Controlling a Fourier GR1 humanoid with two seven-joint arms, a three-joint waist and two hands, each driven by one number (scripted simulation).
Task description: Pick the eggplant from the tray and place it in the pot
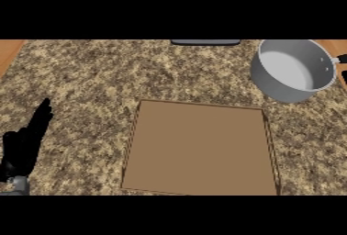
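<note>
The brown flat tray point(200, 149) lies in the middle of the counter with nothing on it. No eggplant shows anywhere in the head view. The grey pot point(293, 69) stands at the back right, tilted in view, and the part of its pale inside that I can see holds nothing. My left hand point(24, 142) rests at the lower left edge, left of the tray, open with its fingers straight and pointing up. A dark sliver point(344, 78) at the right edge beside the pot may be my right hand; too little of it shows to tell.
The speckled stone counter point(102, 78) stretches around the tray. A dark flat object point(205, 42) lies at the back edge. Wooden strips point(8, 50) border the counter at the back left and back right corners.
</note>
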